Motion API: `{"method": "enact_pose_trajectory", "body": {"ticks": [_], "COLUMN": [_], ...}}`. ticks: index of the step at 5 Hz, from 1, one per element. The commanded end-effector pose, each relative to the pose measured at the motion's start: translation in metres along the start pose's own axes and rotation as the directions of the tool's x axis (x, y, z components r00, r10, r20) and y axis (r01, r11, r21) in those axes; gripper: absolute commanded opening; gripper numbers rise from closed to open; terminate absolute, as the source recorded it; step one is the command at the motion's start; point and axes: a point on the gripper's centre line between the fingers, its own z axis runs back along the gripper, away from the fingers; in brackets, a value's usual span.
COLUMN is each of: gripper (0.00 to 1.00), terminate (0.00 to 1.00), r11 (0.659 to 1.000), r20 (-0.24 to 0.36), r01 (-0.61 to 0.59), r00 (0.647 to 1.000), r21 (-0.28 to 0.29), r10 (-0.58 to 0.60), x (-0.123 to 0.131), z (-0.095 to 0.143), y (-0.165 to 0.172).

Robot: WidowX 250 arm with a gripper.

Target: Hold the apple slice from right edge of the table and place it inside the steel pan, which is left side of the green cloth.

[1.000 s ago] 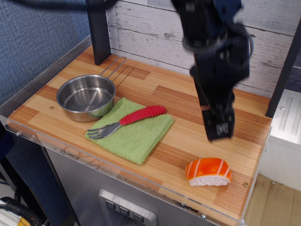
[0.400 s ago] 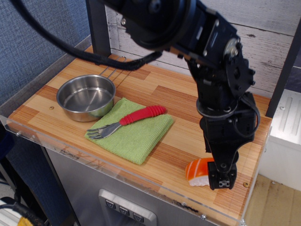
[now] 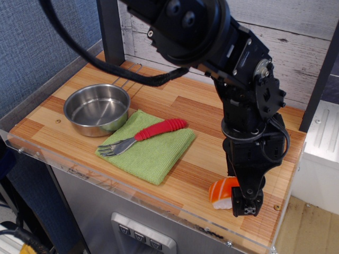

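The apple slice (image 3: 221, 191), orange top over a white base, lies near the right front edge of the table (image 3: 175, 111). My black gripper (image 3: 242, 203) has come down right over it and covers its right half. I cannot tell whether the jaws are open or closed on it. The steel pan (image 3: 97, 108) stands empty at the left, touching the left corner of the green cloth (image 3: 151, 151).
A fork with a red handle (image 3: 143, 135) lies across the green cloth. A dark post (image 3: 110, 34) stands at the back left behind the pan. A clear acrylic rim (image 3: 106, 182) runs along the table's front edge.
The gripper has dropped from above the table down onto the apple slice and now hides its right half. The slice, pan, cloth and fork stay in place.
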Motion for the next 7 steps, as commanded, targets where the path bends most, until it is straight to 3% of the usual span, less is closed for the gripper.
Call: {"method": "enact_pose_trajectory", "body": {"ticks": [1, 2, 4, 6, 7], "gripper": [1.0, 0.0, 0.0, 0.0, 0.0], "terminate": [0.0, 0.0, 0.0, 0.0, 0.0], "r11": [1.0, 1.0, 0.999, 0.992, 0.992], "r20": [-0.02, -0.044, -0.034, 0.015, 0.024], "r01": [-0.005, 0.011, 0.041, 0.118, 0.096], "r00": [1.0, 0.999, 0.999, 0.993, 0.995], "r21": [0.028, 0.019, 0.027, 0.043, 0.08], "r10": [0.005, -0.011, -0.04, -0.118, -0.098], "x": [-0.001, 0.002, 0.007, 0.045, 0.045], "z": [-0.009, -0.016, -0.012, 0.036, 0.061], "y": [0.007, 0.003, 0.0, 0.002, 0.01]}}
